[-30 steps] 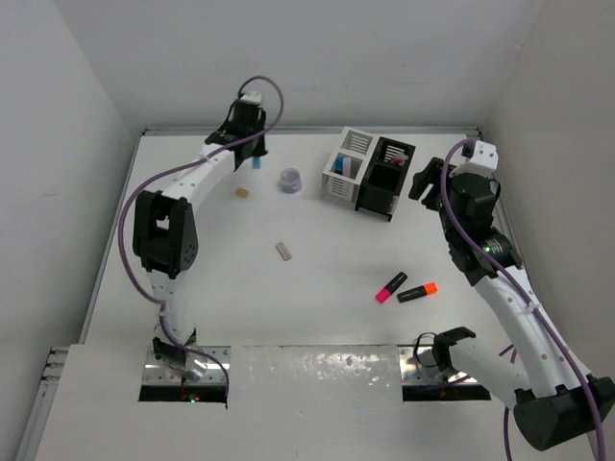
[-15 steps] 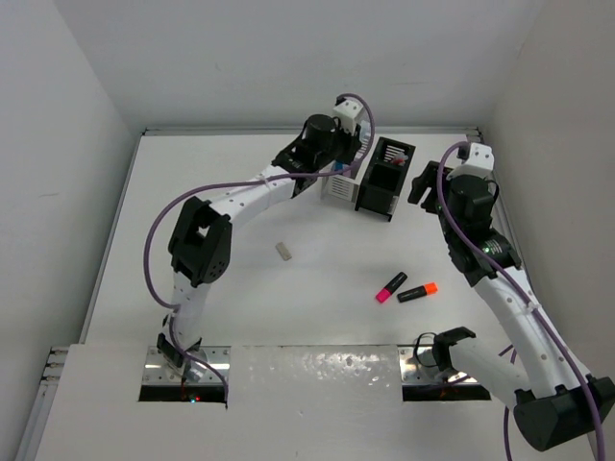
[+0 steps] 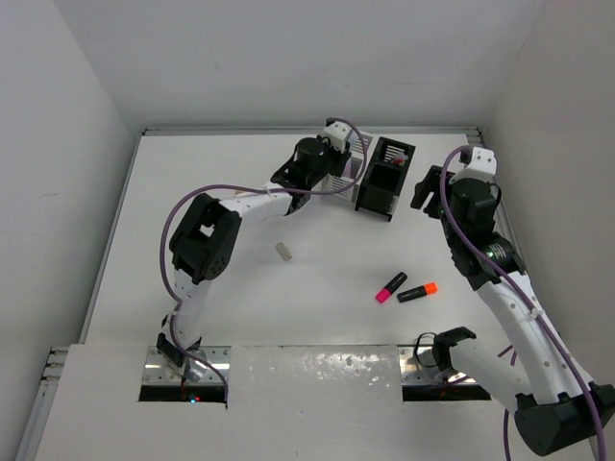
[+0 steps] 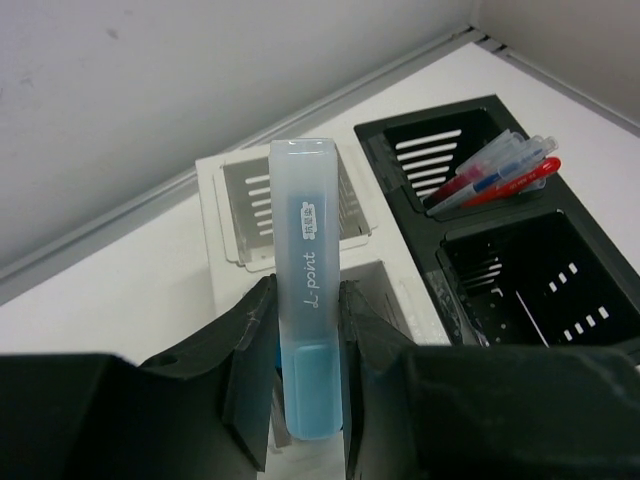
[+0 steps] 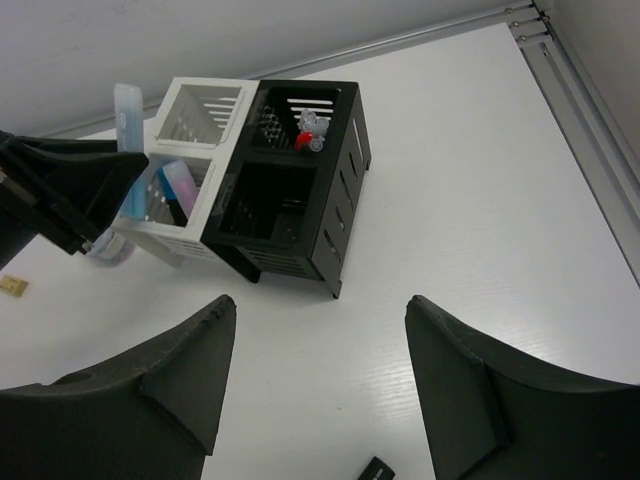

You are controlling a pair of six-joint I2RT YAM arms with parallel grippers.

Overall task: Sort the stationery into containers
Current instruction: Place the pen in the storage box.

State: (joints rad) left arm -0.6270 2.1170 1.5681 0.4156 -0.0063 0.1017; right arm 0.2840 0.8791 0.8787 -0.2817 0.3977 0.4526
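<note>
Left claw [image 4: 306,300] is clamped on a pale blue stick [image 4: 305,220], one finger on each side, with the stick poking out past the tips. It's up over the white bin [image 4: 245,215], though I can't tell which of its two pockets it's lined up with. From the right wrist view the stick [image 5: 128,110] shows at the bin's far left corner.

The black bin [image 4: 500,260] is joined to the white one, and its back pocket has a bunch of pens [image 4: 500,170], red and blue-ish. The white bin's near pocket holds a pink and a blue stick [image 5: 175,185].

Right claw [image 5: 320,400] is spread wide, holding nothing, hanging just beside the black bin.

On the table [image 3: 192,288]: a pink highlighter [image 3: 390,286] and an orange one [image 3: 417,291] close together near the right arm, a beige eraser [image 3: 283,251] mid-table, and a greyish round piece [image 5: 108,248] beside the white bin.
</note>
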